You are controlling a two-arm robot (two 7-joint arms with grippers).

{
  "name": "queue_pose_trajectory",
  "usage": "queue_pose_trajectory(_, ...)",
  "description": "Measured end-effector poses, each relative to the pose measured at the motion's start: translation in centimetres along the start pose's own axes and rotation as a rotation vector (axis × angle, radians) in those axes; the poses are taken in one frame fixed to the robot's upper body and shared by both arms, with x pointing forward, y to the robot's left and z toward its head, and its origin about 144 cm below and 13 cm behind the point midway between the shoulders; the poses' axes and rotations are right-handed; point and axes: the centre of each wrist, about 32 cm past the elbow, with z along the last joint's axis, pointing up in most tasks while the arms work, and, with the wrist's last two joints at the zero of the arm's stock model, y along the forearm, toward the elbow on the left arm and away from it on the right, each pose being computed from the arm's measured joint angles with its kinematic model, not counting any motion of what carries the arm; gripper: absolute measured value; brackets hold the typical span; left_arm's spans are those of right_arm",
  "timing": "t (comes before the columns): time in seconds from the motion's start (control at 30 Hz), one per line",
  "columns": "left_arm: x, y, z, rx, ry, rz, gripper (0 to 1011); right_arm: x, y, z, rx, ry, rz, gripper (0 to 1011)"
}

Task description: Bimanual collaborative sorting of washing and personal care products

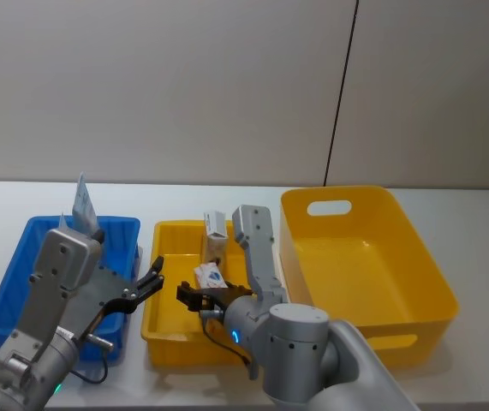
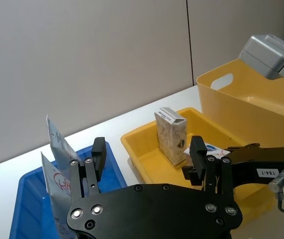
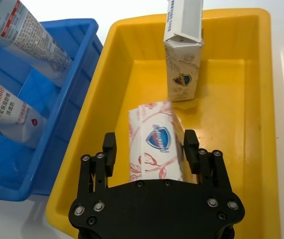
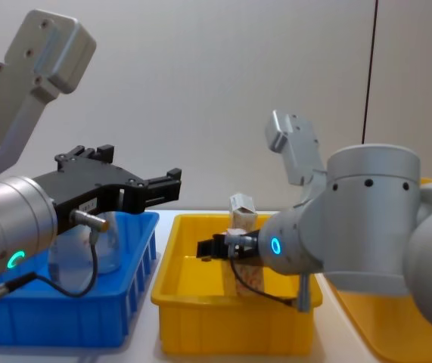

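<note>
Lying in the small yellow bin (image 1: 172, 353) is a small white carton with a blue shield and red pattern (image 3: 154, 144). My right gripper (image 3: 150, 149) straddles it, open, one finger close against its side and a gap at the other. A taller cream carton (image 3: 184, 64) stands upright behind it in the same bin. Two white squeeze tubes with red print (image 3: 27, 35) (image 3: 7, 112) lean in the blue bin (image 1: 13, 274). My left gripper (image 1: 152, 287) hovers open and empty above the gap between the blue and small yellow bins.
A large yellow bin (image 1: 437, 287) with a handle slot stands right of the small one, nothing visible inside. The three bins sit side by side on a white table before a grey wall. The right arm crowds the middle, the left arm the left side.
</note>
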Motion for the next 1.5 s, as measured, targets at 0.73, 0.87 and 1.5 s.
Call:
queue_pose_trajectory(0.73, 0.0, 0.0, 0.0, 0.000, 0.000, 0.000, 1001, -0.4, -0.3, 0.8, 0.005, -0.020, -0.046, 378)
queue_pose_trajectory(0.87, 0.0, 0.0, 0.0, 0.000, 0.000, 0.000, 1001, -0.9, -1.0, 1.2, 0.040, -0.037, -0.053, 373)
queue_pose_trajectory(1.5, 0.0, 0.0, 0.0, 0.000, 0.000, 0.000, 1001, -1.5, -5.0, 2.4, 0.259, -0.149, -0.067, 373)
